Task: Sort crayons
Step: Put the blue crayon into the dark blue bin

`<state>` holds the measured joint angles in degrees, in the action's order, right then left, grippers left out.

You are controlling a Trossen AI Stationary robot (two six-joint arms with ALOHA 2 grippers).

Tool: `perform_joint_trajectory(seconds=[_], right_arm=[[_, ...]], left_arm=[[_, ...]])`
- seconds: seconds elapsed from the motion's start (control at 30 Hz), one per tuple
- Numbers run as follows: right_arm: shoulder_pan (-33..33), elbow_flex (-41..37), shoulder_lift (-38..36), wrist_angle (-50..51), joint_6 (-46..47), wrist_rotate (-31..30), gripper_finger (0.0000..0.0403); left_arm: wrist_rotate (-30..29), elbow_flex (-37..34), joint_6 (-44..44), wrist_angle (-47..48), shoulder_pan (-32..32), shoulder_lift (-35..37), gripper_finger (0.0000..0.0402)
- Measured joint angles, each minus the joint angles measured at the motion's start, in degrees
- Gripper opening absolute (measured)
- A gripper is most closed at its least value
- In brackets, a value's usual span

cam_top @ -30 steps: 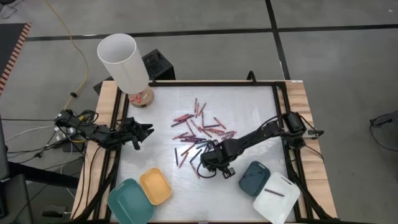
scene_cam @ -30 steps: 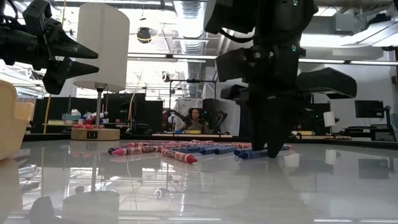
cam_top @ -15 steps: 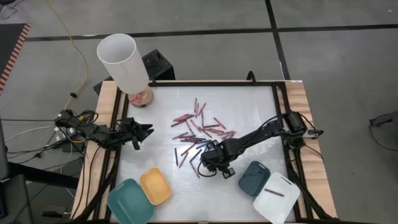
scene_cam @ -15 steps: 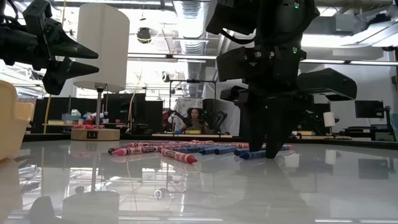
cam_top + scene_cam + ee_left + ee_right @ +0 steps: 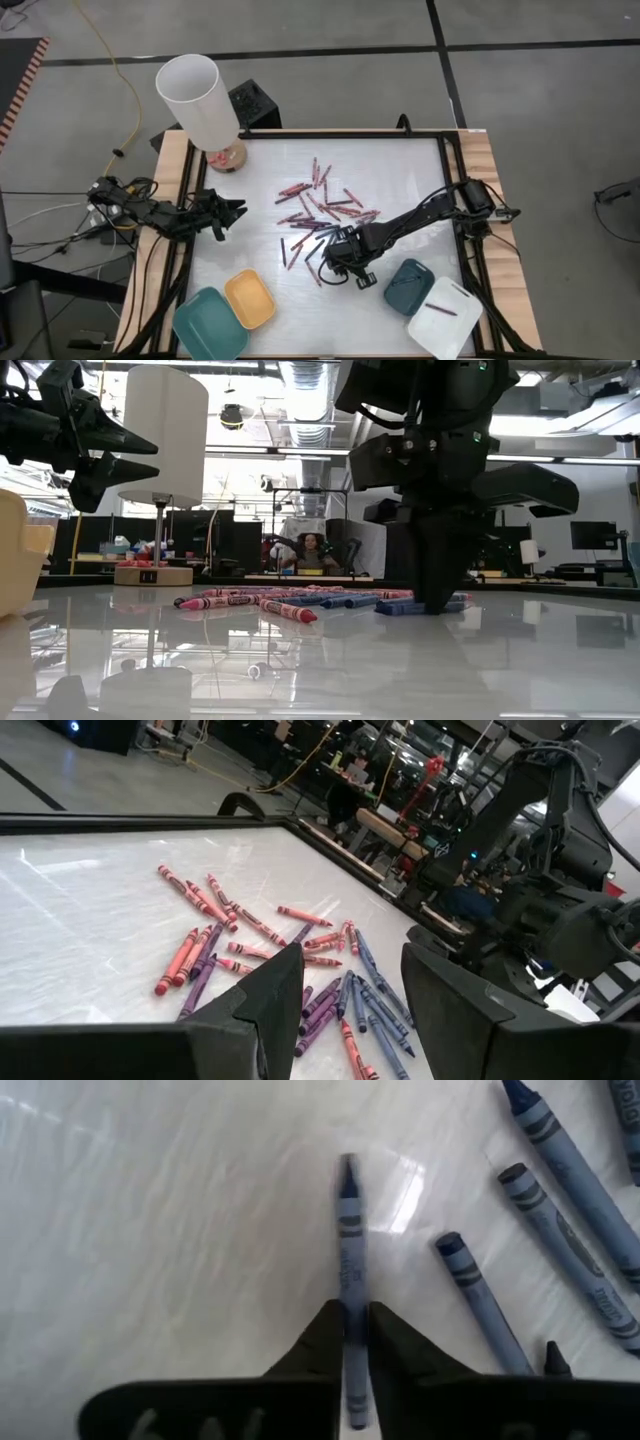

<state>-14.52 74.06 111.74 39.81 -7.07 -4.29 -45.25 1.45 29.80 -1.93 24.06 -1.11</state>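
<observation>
The crayons lie scattered flat on the white table top, red, pink, purple and blue; they also show in the left wrist view and the low view. My right gripper stands at the near edge of the pile, pointing steeply down, shut on one blue crayon. It shows in the low view too. My left gripper waits open at the table's left side, held level above the table, its fingers empty. My right gripper pinches the blue crayon's paper-wrapped shaft between its two fingers, one on each long side. The fingers come from above, pointing steeply down. The crayon lies on the table, its pointed end sticking out beyond the fingertips.
A teal tray and a yellow tray sit at the near left. A dark-blue tray and a white tray sit at the near right. A lamp with a white shade stands at the far left corner. More blue crayons lie beside the gripper.
My right gripper has shut its fingers on the blue crayon while staying at the near edge of the pile. The crayon stays on the table.
</observation>
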Motion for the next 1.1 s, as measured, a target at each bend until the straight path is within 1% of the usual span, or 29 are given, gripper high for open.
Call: perform_joint_trajectory(seconds=[0.1, 0.17, 0.47, 0.7, 0.9, 1.1], right_arm=[[-0.11, -0.04, 0.03, -0.06, 1.57, -0.02, 0.0013], [-0.11, -0.05, 0.02, -0.38, 2.65, -0.02, 0.0006], [-1.87, 0.94, -2.86, -0.09, 5.41, -0.71, 0.0003], [-3.64, 1.32, -9.46, 1.11, 9.66, -0.79, 0.0002], [-6.58, 1.38, -16.31, 8.06, 16.79, -0.83, 0.0002], [-12.2, 1.36, -21.32, 17.42, 26.28, -2.11, 0.0002]], left_arm=[[0.0, 0.0, 0.0, 0.0, 0.01, -0.01, 0.016], [0.0, 0.0, 0.0, 0.0, 0.01, -0.01, 0.016], [0.0, 0.0, 0.01, 0.0, 0.0, -0.01, 0.016], [0.0, 0.0, 0.02, 0.0, -0.01, -0.01, 0.016], [0.01, 0.0, 0.48, 0.0, 0.01, 0.0, 0.016], [0.01, 0.0, 0.48, 0.0, 0.0, -0.01, 0.016]])
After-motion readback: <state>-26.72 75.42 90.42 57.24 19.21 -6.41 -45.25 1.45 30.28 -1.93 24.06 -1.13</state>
